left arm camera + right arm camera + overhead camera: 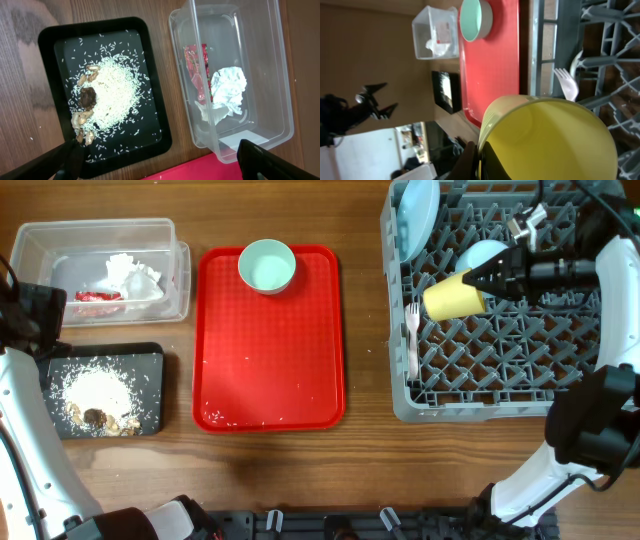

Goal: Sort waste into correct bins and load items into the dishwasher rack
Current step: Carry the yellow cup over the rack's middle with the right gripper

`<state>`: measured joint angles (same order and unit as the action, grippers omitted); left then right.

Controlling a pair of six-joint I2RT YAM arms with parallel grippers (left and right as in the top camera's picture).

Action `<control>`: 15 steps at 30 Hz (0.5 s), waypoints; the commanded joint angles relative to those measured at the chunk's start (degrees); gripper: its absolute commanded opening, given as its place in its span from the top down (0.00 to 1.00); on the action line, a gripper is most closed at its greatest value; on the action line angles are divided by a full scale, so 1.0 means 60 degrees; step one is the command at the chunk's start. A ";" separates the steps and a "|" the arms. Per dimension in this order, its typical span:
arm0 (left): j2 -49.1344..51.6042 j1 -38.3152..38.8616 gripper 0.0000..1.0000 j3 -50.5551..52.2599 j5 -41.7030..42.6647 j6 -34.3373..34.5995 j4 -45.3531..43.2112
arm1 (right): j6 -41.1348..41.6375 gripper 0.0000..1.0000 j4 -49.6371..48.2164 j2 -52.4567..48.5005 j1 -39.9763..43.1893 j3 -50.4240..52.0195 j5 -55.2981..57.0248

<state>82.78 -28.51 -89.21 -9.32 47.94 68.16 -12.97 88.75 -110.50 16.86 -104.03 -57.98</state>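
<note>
Waste looks sorted: one crumpled white napkin and one red wrapper in the clear plastic tub, upper left; brown scraps in the black tray. The grey lattice rack, right, holds one pale blue plate, one pale blue bowl and one white fork. My right jaws clamp the yellow cup over it; my left jaws gape, empty. One pale green bowl remains, top centre.

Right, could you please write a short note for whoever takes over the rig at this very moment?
Left end effector: open, empty, above the bins.
Right end effector: shut on the yellow cup, tilted over the dishwasher rack; contact unclear.
Done: napkin and wrapper in the clear tub; food scraps and crumbs in the black tray; plate, blue bowl and fork in the rack.
Left: release the cup in the rack, then load the pale green bowl, which sits on the red tray.
</note>
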 commanded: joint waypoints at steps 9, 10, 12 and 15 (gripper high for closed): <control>0.0022 -0.0044 0.00 0.0000 -0.0055 0.0120 0.0007 | 0.0441 0.95 -0.2200 0.0138 0.1395 0.2969 -0.1497; 0.0022 -0.0044 0.00 0.0000 -0.0055 0.0124 0.0007 | 0.0437 0.96 -0.2477 0.0138 0.1399 0.3151 -0.1872; 0.0022 -0.0044 0.00 0.0000 -0.0055 0.0120 0.0007 | 0.0437 0.96 -0.2696 0.0131 0.1399 0.3242 -0.2259; 0.0022 -0.0044 0.00 0.0000 -0.0055 0.0120 0.0007 | 0.0761 0.96 -0.2867 0.0131 0.1381 0.3246 -0.2597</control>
<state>82.78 -28.51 -89.21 -9.32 47.94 68.16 -10.26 72.47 -110.50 25.28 -84.66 -67.83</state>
